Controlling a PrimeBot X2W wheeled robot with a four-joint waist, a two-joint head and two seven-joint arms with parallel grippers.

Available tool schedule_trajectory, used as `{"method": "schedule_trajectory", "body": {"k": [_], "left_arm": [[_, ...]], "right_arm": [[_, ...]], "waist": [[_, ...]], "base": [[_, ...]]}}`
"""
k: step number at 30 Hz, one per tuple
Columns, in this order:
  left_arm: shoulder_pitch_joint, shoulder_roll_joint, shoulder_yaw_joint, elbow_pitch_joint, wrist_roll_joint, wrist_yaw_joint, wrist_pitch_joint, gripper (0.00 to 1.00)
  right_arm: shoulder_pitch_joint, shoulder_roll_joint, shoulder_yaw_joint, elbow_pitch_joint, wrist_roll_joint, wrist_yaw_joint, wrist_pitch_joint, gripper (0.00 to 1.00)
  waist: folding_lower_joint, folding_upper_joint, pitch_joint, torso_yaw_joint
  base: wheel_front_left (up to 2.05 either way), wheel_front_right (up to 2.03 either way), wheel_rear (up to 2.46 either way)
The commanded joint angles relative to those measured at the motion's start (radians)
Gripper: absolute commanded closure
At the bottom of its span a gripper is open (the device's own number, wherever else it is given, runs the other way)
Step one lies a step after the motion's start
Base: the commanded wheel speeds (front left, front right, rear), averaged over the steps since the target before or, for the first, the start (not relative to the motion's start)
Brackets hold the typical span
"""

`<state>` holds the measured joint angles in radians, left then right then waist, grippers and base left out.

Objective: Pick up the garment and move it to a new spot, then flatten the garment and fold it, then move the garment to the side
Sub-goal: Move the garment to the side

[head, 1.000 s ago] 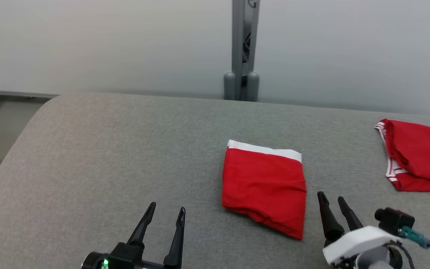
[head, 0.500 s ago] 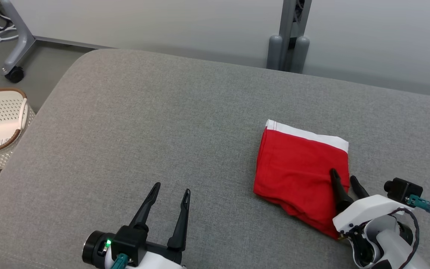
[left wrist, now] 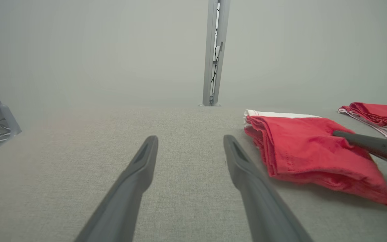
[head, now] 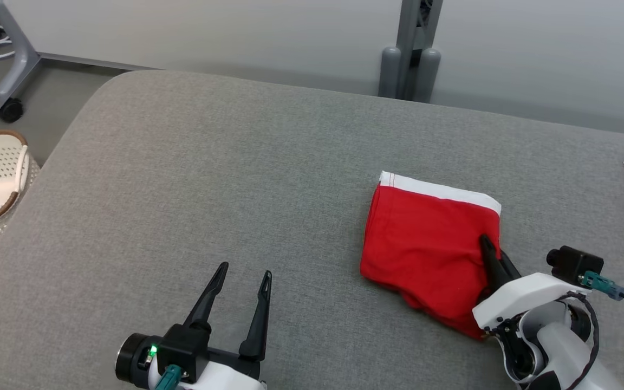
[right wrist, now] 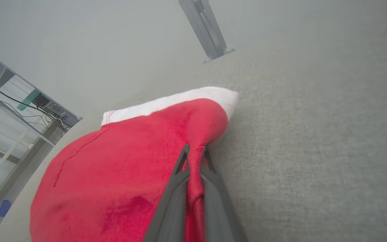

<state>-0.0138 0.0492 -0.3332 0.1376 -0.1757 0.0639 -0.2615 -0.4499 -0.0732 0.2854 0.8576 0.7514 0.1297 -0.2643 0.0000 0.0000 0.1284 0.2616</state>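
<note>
Seen from the wrist, right fingers (right wrist: 177,191) pinch the garment (right wrist: 123,168).

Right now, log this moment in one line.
phase: grasp to move aside | right gripper: shut on folded red garment, right edge | left gripper: open, empty | surface: grey cushion

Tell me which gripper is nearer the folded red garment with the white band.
Right. The right gripper is shut on the garment at its right edge, pinching the fabric. The left gripper stands open over the bare grey cushion, off to the garment's left, not touching it.
</note>
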Motion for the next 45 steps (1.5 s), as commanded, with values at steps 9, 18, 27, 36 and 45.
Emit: {"method": "schedule_trajectory", "body": {"k": [9, 18, 27, 36, 45], "left_arm": [[0.002, 0.004, 0.023, -0.007, 0.026, -0.009, -0.004, 0.0], [-0.01, 0.008, 0.04, -0.017, 0.053, -0.025, -0.004, 0.0], [-0.021, 0.016, 0.044, -0.024, 0.073, -0.037, -0.004, 0.0], [-0.086, 0.025, 0.026, -0.033, 0.091, -0.065, -0.004, 0.0], [-0.199, 0.054, 0.003, -0.065, 0.119, -0.098, 0.004, 0.0]], "right_arm": [[0.03, -0.003, -0.043, -0.137, -0.193, 0.001, 0.0, 1.0], [0.018, 0.014, -0.026, -0.197, -0.279, 0.001, 0.0, 1.0], [-0.032, 0.016, 0.039, -0.196, -0.318, 0.001, 0.0, 1.0], [-0.161, -0.075, 0.135, -0.173, -0.38, 0.001, 0.0, 1.0], [-0.337, -0.211, 0.2, -0.138, -0.432, 0.001, 0.0, 1.0]], "waist": [[0.0, 0.0, -0.012, -0.16], [0.0, 0.0, -0.003, -0.357], [0.0, 0.0, 0.015, -0.502], [0.0, 0.0, 0.089, -0.504], [0.0, 0.0, 0.197, -0.439]], "base": [[0.0, 0.0, 0.0], [0.0, 0.0, 0.0], [0.0, 0.0, 0.0], [0.0, 0.0, 0.0], [0.0, 0.0, 0.0]]}}
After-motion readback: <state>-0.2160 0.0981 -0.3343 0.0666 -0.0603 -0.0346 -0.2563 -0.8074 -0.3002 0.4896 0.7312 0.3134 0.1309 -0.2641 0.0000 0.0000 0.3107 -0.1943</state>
